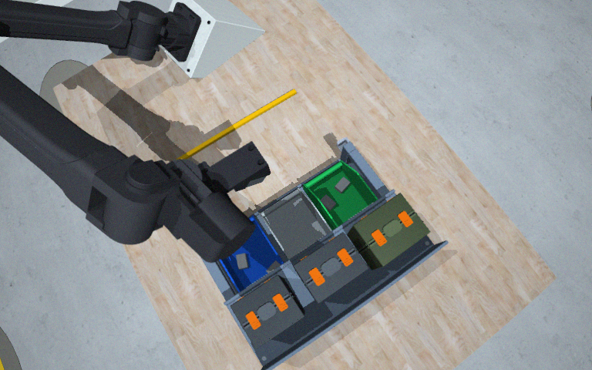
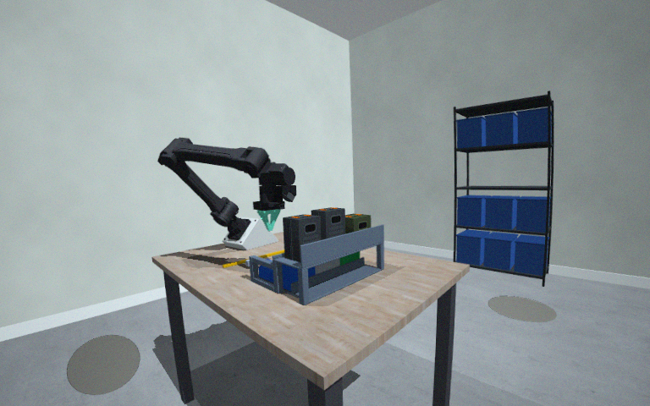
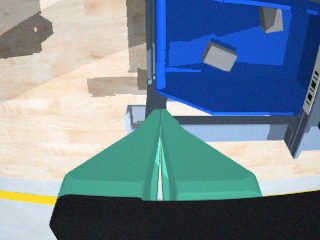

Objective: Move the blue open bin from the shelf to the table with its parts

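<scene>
The blue open bin (image 1: 258, 250) (image 2: 289, 277) (image 3: 250, 92) sits in the end bay of the low grey shelf (image 1: 364, 290) (image 2: 342, 244) (image 3: 230, 131) on the table. Two grey parts show inside it, one (image 1: 242, 260) (image 3: 220, 57) near its middle and another (image 3: 271, 21) farther in. My gripper (image 2: 271, 229) (image 3: 160, 120) is shut and empty, pointing down above the shelf's open side, beside the bin's near corner in the wrist view and not touching it. In the top view the wrist hides the fingers and part of the bin.
A grey bin (image 1: 294, 222) and a green bin (image 1: 349, 198) with parts stand beside the blue one. Two dark cases (image 1: 266, 311) (image 1: 330, 265) and an olive case (image 1: 391, 229) stand behind the bins, rising above the shelf. A yellow strip (image 1: 266, 108) lies between arm base and shelf.
</scene>
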